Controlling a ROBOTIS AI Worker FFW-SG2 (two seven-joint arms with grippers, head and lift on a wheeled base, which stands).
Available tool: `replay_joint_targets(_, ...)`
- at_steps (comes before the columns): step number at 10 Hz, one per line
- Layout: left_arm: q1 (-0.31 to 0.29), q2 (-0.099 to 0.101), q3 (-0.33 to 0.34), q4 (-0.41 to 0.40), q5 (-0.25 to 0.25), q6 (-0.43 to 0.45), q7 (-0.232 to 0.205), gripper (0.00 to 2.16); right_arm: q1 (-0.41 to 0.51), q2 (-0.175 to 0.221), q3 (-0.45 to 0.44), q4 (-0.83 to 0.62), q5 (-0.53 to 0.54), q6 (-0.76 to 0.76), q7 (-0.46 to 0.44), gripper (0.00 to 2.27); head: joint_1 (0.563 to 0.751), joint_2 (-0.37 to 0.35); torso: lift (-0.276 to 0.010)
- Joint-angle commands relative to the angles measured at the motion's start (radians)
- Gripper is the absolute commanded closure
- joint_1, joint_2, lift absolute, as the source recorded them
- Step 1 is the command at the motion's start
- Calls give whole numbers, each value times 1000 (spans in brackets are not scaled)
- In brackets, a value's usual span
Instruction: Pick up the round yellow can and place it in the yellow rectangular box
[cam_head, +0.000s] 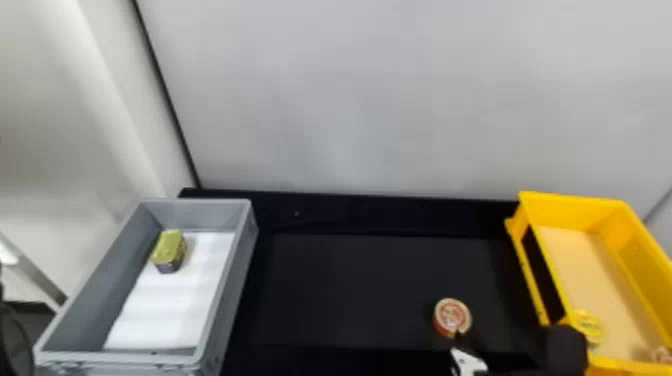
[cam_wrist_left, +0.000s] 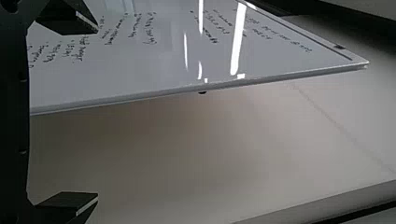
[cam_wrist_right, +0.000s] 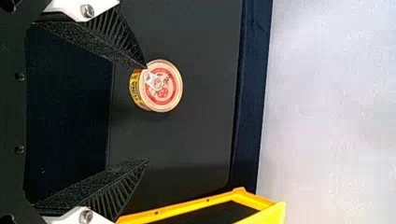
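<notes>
A round can with a yellow side (cam_head: 452, 316) sits upright on the black surface (cam_head: 350, 290), toward its near edge and right of the middle, a little way left of the yellow rectangular box (cam_head: 565, 210). Its lid is cream and red with a pull ring; the side is printed, with red showing by the rim. A second round can with a yellow lid (cam_head: 589, 326) lies inside the box at the near left corner. Which of these two is meant I cannot tell. Part of a third can (cam_head: 662, 355), with some red on it, shows at the box's near right.

The right pincer (cam_head: 507, 340) is spread wide over the surface's near right part, between the first can and the box, and has hold of nothing. One fingertip overlaps the lid's edge in the right wrist view; whether it touches cannot be told. The other finger stands well apart from the can, toward the box.

The left pincer (cam_wrist_left: 98, 114) is also wide open with nothing between its fingers, in front of a glossy white board (cam_wrist_left: 140, 70) with handwriting.

At the surface's left end stands a grey box (cam_head: 240, 280) lined in white, holding a rounded rectangular tin (cam_head: 170, 250) with a gold lid and dark lower side, near its left wall. A pale wall (cam_head: 375, 100) rises behind the surface's far edge.
</notes>
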Motion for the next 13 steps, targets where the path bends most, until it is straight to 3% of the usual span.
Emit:
replay_joint_targets(1, -1, -3, -3, 3, 0, 0, 0, 30, -47, -1, 5, 34, -3, 14, 31, 39, 694, 14, -66)
replay_joint_targets(9, -3, -3, -9, 4, 0, -2, 3, 30, -231, -3, 36, 235, 59, 34, 148, -2, 694, 14, -66)
replay_joint_targets(13, -3, -3, -12, 4, 0, -9, 9, 30, -278, -3, 51, 305, 80, 27, 178, -2, 694, 14, -66)
